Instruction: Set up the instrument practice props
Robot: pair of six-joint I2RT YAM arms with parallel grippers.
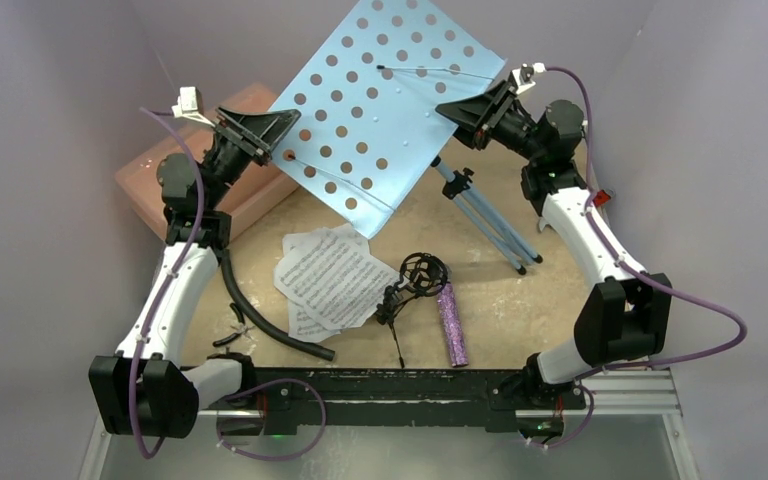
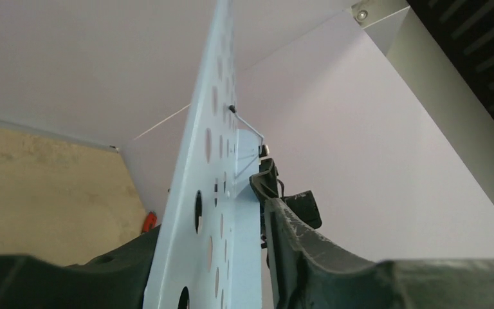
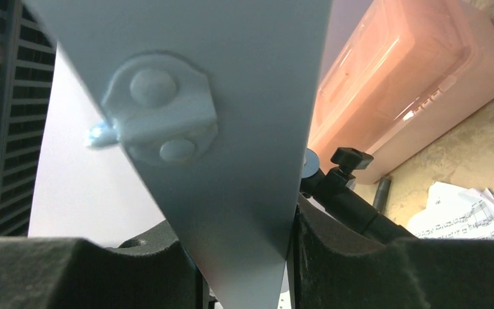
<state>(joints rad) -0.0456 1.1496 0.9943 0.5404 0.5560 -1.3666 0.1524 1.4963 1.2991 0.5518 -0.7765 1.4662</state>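
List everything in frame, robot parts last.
music stand: 1, light blue, perforated desk on tripod, back centre
sheet-music pages: several, white, loose pile, table centre
mic stand: 1, black, small, ring mount, just right of the pages
microphone: 1, glittery purple, lying flat right of the mic stand
plastic box: 1, translucent pink, back left
hose: 1, black, curved, near left
left gripper: 1, black, closed on the music stand's left corner
right gripper: 1, black, closed on its right corner
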